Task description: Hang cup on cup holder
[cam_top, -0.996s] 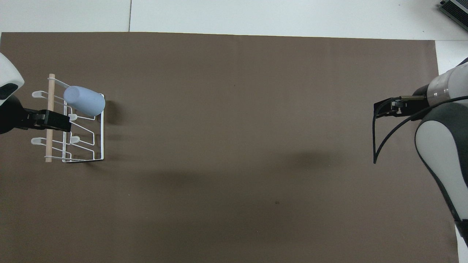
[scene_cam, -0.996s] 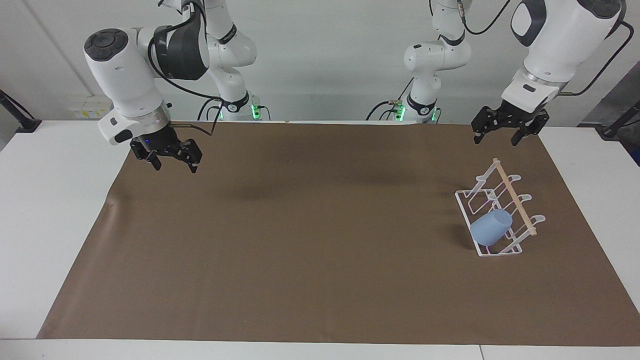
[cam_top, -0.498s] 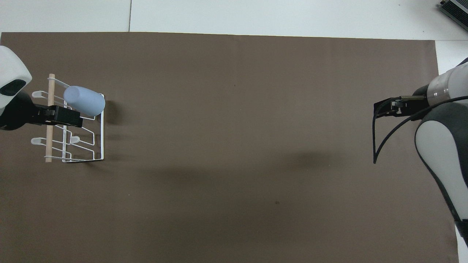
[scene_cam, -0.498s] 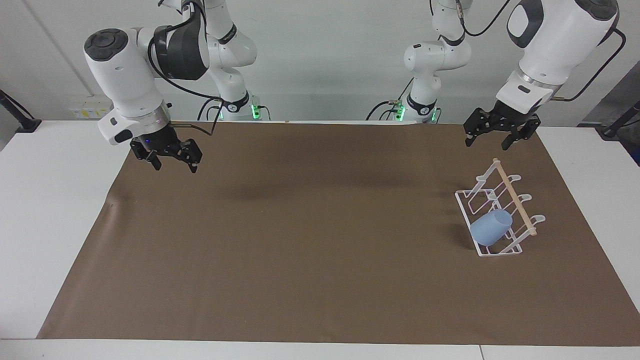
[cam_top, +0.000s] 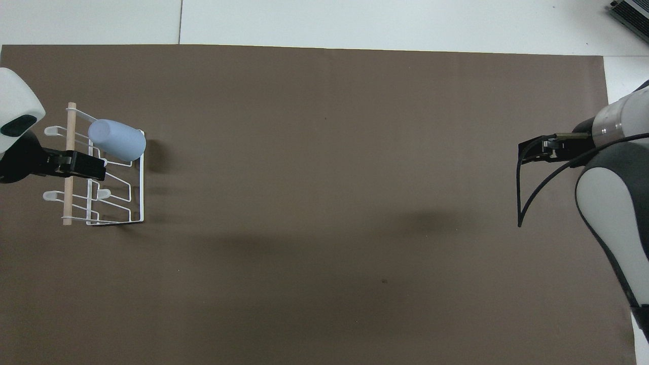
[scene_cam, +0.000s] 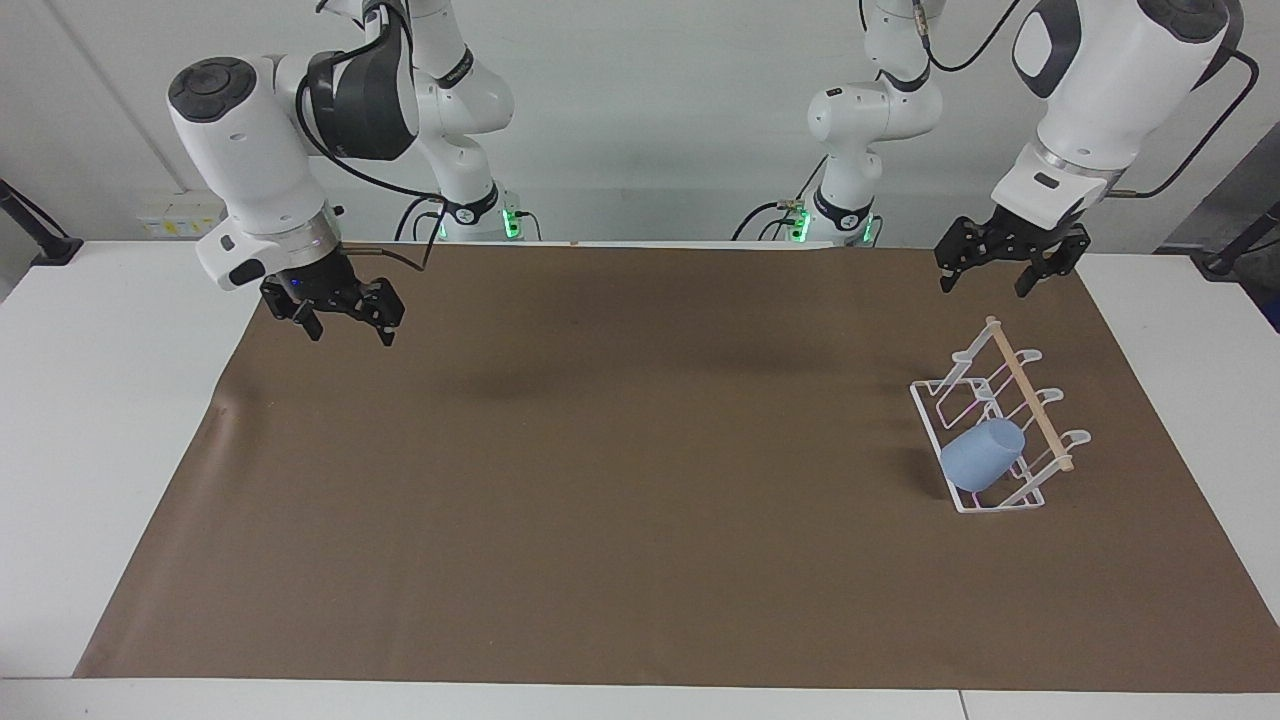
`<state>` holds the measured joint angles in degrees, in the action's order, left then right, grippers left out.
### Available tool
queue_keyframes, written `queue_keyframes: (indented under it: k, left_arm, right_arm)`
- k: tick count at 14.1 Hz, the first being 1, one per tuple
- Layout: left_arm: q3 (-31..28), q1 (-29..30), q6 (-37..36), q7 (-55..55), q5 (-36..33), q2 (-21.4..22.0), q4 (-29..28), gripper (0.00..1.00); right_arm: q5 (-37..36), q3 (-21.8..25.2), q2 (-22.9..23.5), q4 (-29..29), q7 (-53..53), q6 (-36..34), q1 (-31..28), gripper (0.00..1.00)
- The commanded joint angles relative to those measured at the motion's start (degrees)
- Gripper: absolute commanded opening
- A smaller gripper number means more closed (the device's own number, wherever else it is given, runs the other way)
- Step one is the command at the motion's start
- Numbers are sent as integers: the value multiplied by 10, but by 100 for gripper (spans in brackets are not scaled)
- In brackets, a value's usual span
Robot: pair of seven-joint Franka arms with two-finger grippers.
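The pale blue cup (scene_cam: 983, 455) sits tilted on a prong of the white wire cup holder (scene_cam: 1028, 395), at the holder's end farther from the robots, mouth toward the wire base. The cup (cam_top: 116, 140) and holder (cam_top: 66, 203) also show in the overhead view. My left gripper (scene_cam: 983, 285) is open and empty, raised in the air above the holder, touching nothing. From overhead the left gripper (cam_top: 94, 170) covers the holder's middle. My right gripper (scene_cam: 350, 335) is open and empty, waiting over the mat at the right arm's end; it shows in the overhead view too (cam_top: 525, 154).
A brown mat (scene_cam: 600, 480) covers most of the white table (scene_cam: 90, 420). The holder stands on the mat toward the left arm's end. A black cable (cam_top: 519, 203) loops from the right arm.
My left gripper swung slightly toward the table's middle and came part of the way back. The cup, the holder and the right arm have not moved.
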<state>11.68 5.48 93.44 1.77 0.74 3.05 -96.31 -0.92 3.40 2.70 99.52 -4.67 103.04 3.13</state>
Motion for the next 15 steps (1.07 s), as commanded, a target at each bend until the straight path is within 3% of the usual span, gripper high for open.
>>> queue_keyframes:
  k: [1, 5, 15]
  left_arm:
    - [-3, -3, -11, 6, -10, 6, -2, 100]
    - [-10, 1, -16, 3, 26, 6, 9, 100]
    - [-9, -6, -24, 32, 5, 8, 11, 100]
  right_arm:
    - [8, -1, -13, 14, -8, 1, -2, 100]
    - [8, -1, -13, 14, -8, 1, -2, 100]
    - [8, -1, -13, 14, -8, 1, -2, 100]
